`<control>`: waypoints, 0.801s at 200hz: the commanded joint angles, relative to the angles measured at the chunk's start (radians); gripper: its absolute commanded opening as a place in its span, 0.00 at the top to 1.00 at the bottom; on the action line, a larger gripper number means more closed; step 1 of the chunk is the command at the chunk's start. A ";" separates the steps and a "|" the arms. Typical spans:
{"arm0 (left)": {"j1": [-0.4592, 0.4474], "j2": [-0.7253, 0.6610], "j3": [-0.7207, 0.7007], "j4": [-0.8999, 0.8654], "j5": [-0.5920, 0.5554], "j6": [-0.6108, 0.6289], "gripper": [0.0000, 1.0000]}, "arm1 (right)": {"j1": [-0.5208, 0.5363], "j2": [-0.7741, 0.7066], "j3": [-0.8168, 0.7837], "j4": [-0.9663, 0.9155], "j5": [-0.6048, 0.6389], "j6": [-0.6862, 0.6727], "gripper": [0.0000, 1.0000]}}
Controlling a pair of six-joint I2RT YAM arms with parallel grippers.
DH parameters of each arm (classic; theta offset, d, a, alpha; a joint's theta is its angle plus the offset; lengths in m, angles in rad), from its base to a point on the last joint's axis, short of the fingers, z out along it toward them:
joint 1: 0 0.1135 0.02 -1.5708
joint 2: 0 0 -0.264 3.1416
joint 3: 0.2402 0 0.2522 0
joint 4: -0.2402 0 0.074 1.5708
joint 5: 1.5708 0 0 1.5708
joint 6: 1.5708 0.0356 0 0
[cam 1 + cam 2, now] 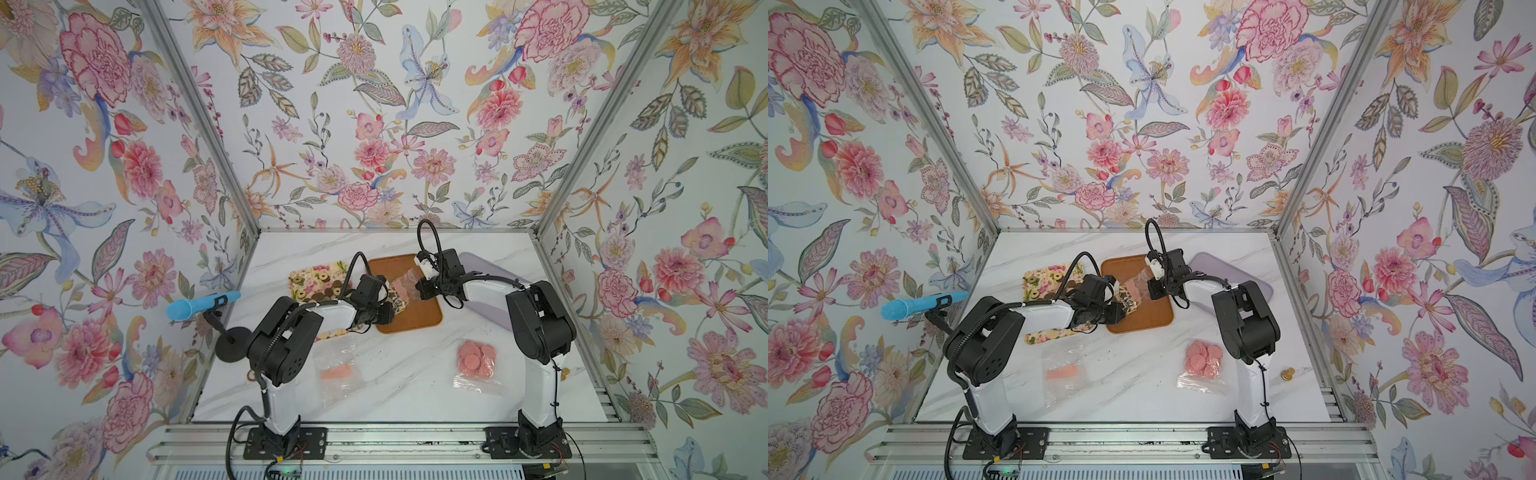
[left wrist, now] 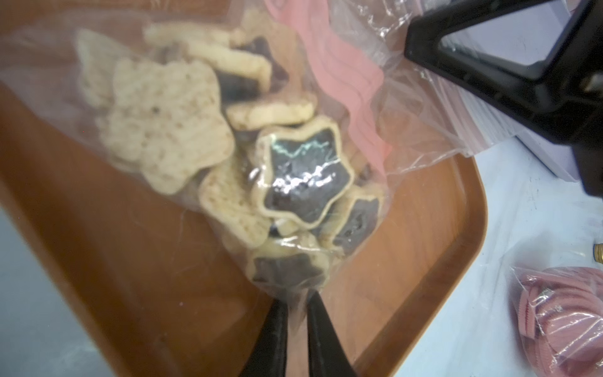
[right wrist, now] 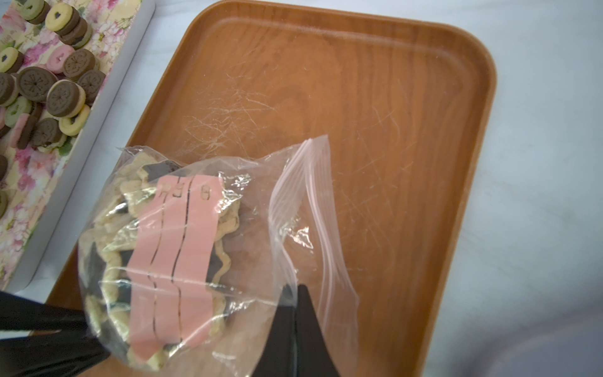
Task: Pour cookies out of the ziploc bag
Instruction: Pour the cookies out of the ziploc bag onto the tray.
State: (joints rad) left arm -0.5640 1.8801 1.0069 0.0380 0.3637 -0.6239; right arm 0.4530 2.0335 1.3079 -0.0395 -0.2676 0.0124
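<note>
**Two grippers hold a ziploc bag [image 3: 248,202] over a brown tray [image 3: 391,98]**

The left gripper [image 2: 296,302] is pinched on a bag corner, with the star cookies [image 2: 306,176] inside right at its fingertips. The right gripper [image 3: 296,290] is clamped on the zip edge.

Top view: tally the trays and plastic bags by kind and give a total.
Trays: 3 (floral tray, brown tray, lilac tray)
Plastic bags: 3 (star-cookie bag, pink-disc bag, flat pink-labelled bag)
Total: 6
</note>
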 commanded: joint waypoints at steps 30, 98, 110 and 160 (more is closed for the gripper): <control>-0.001 0.000 0.017 -0.032 0.013 0.037 1.00 | 0.001 -0.041 0.002 -0.023 0.006 -0.010 1.00; 0.012 -0.122 0.142 -0.242 -0.183 0.170 1.00 | -0.001 -0.004 0.054 0.043 -0.200 0.000 1.00; 0.011 -0.136 0.169 -0.272 -0.216 0.187 1.00 | -0.010 0.030 0.076 0.065 -0.267 0.031 1.00; 0.005 -0.201 0.195 -0.298 -0.301 0.197 1.00 | -0.022 0.091 0.101 0.181 -0.336 0.130 1.00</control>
State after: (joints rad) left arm -0.5613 1.7222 1.1820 -0.2127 0.1402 -0.4583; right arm 0.4408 2.0743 1.3682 0.0875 -0.5323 0.0891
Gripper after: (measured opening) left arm 0.047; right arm 0.041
